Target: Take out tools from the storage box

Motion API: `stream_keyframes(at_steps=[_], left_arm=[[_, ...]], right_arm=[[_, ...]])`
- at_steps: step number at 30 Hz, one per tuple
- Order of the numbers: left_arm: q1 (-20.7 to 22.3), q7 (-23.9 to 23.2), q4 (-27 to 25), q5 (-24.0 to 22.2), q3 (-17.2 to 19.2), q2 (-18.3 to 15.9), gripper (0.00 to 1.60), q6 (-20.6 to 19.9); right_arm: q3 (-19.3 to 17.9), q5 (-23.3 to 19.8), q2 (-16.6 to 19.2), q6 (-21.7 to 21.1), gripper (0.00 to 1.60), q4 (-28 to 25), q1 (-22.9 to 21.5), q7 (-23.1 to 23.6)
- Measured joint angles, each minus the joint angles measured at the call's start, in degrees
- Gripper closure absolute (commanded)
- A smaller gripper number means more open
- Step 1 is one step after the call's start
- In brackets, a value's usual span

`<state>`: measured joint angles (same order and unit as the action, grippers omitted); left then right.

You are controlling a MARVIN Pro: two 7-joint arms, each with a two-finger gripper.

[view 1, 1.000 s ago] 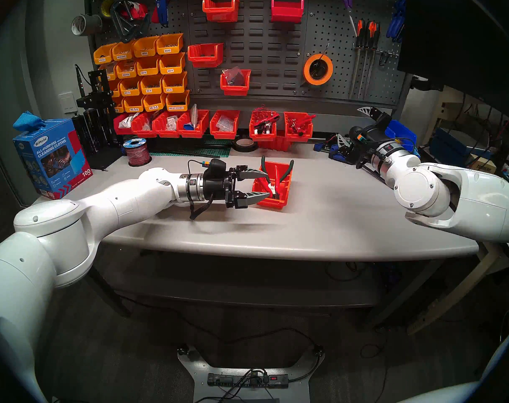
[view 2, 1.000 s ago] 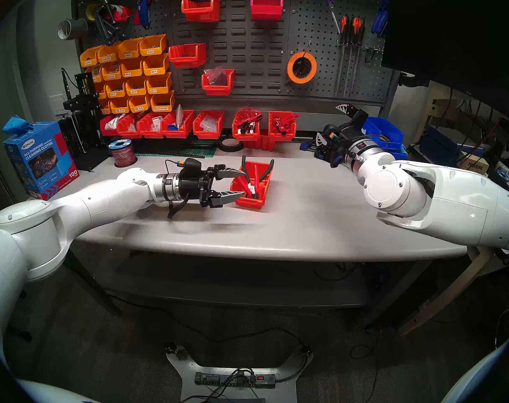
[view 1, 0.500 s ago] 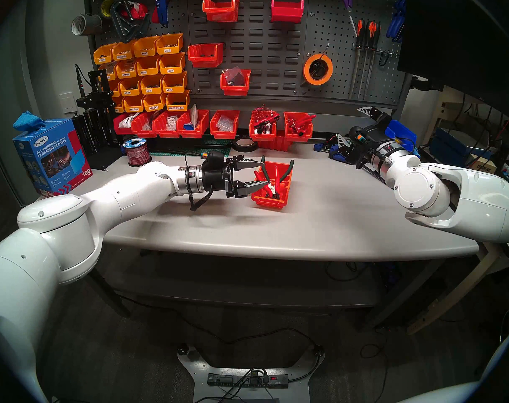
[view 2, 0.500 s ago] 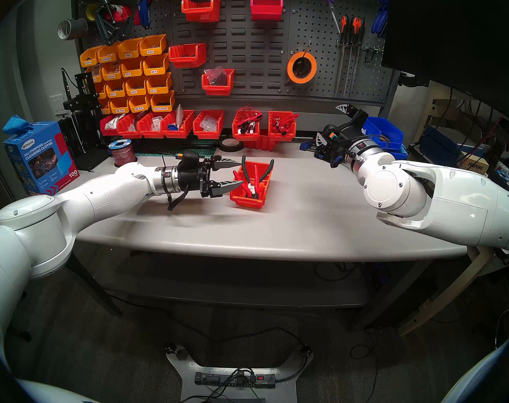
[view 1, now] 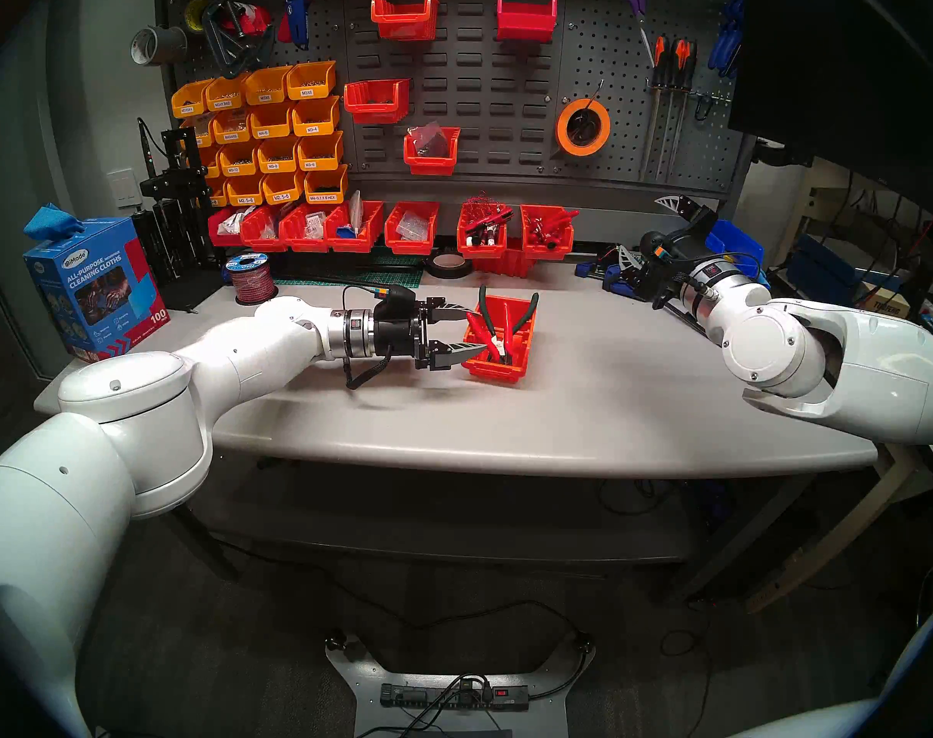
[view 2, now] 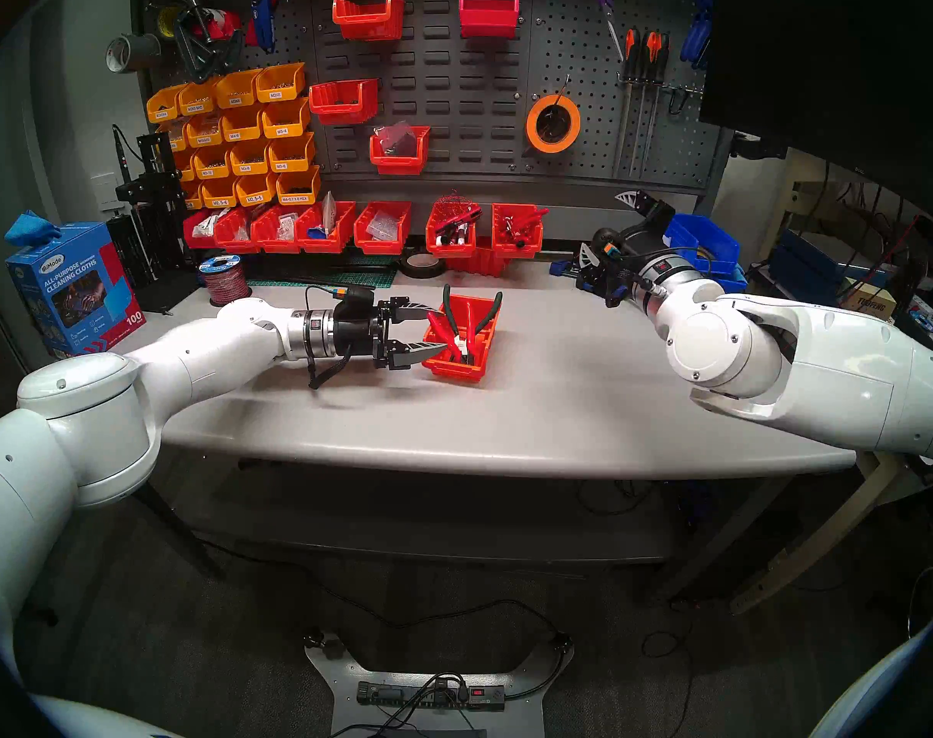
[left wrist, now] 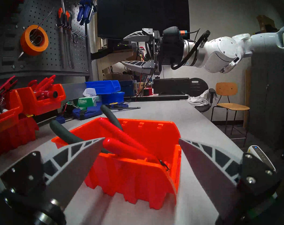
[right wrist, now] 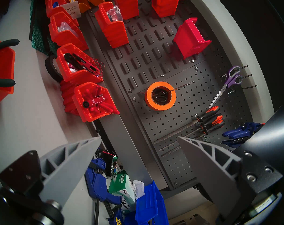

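Observation:
The red-orange storage box [view 1: 499, 372] [view 2: 456, 372] [left wrist: 133, 179] [right wrist: 1, 70] stands mid-table. In it lean the red-handled cutters [view 1: 507, 319] [left wrist: 121, 148] and the green-handled pliers [view 1: 525, 311] [left wrist: 65, 132] [right wrist: 6, 42], whose handles stick up over the rim. My left gripper [view 1: 477, 327] [view 2: 440, 328] [left wrist: 141, 139] is open at the box's left side. Its fingertips reach over the rim, with one red cutter handle between them, untouched. My right gripper [view 1: 648, 230] [view 2: 608, 224] [left wrist: 123, 50] [right wrist: 139, 137] hangs open and empty at the back right, well away from the box.
A row of red bins [view 1: 411, 231] lines the back of the table, with a black tape roll [view 1: 448, 265] and a wire spool [view 1: 251, 281] before it. Blue clamps [view 1: 610, 276], blue bins [view 1: 736, 244] and a tissue box [right wrist: 121, 187] sit under my right gripper. A cloth box [view 1: 94, 284] stands at left.
My left gripper, still open, has shifted toward the back of the table and come down slightly, while its elbow swung rightward. The right arm has not moved.

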<state>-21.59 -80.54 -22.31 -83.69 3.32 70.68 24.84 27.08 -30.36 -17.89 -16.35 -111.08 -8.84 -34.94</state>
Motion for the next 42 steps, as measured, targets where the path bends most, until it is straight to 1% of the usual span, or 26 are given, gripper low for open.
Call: stream_keyframes(at_steps=[9,10,11,12,13,14,15,16,17,18,19,22,23,25,27,35,42], left_arm=[[0.2,0.7,1.2,0.0,0.1,1.3,0.0,0.9],[0.2,0.8,1.2,0.0,0.1,1.4,0.08,1.0],[0.2,0.8,1.1,0.0,0.1,1.4,0.31,1.0],[0.3,0.8,1.0,0.0,0.1,1.4,0.4,1.0],[0.3,0.8,0.7,0.0,0.0,1.4,0.81,1.0],[0.3,0.8,0.5,0.0,0.0,1.4,0.87,1.0],[0.3,0.8,0.2,0.0,0.0,1.4,0.98,0.9],[0.3,0.7,-0.1,0.0,0.0,1.4,1.04,0.8],[0.4,0.7,-0.3,0.0,0.0,1.4,1.17,0.7],[0.4,0.6,-0.6,0.0,-0.1,1.4,1.25,0.5],[0.4,0.4,-0.9,0.1,-0.2,1.3,1.25,0.3],[0.5,0.0,-1.8,0.1,-0.4,1.2,1.12,-0.1],[0.5,-0.2,-2.0,0.1,-0.5,1.1,1.13,-0.2],[0.6,-0.3,-2.3,0.1,-0.6,1.0,1.31,-0.4],[0.7,-0.5,-2.6,0.1,-0.8,0.8,1.6,-0.6],[0.8,-0.8,-4.1,-0.1,-1.0,0.2,1.6,-0.7],[0.9,0.6,-6.2,-1.3,1.0,-0.3,1.6,0.9]], right_arm=[[0.0,0.0,0.0,0.0,0.0,0.0,0.0,0.0],[0.0,0.0,0.0,0.0,0.0,0.0,0.0,0.0],[0.0,0.0,0.0,0.0,0.0,0.0,0.0,0.0],[0.0,0.0,0.0,0.0,0.0,0.0,0.0,0.0],[0.0,0.0,0.0,0.0,0.0,0.0,0.0,0.0],[0.0,0.0,0.0,0.0,0.0,0.0,0.0,0.0],[0.0,0.0,0.0,0.0,0.0,0.0,0.0,0.0],[0.0,0.0,0.0,0.0,0.0,0.0,0.0,0.0],[0.0,0.0,0.0,0.0,0.0,0.0,0.0,0.0],[0.0,0.0,0.0,0.0,0.0,0.0,0.0,0.0],[0.0,0.0,0.0,0.0,0.0,0.0,0.0,0.0],[0.0,0.0,0.0,0.0,0.0,0.0,0.0,0.0],[0.0,0.0,0.0,0.0,0.0,0.0,0.0,0.0],[0.0,0.0,0.0,0.0,0.0,0.0,0.0,0.0],[0.0,0.0,0.0,0.0,0.0,0.0,0.0,0.0],[0.0,0.0,0.0,0.0,0.0,0.0,0.0,0.0],[0.0,0.0,0.0,0.0,0.0,0.0,0.0,0.0]])
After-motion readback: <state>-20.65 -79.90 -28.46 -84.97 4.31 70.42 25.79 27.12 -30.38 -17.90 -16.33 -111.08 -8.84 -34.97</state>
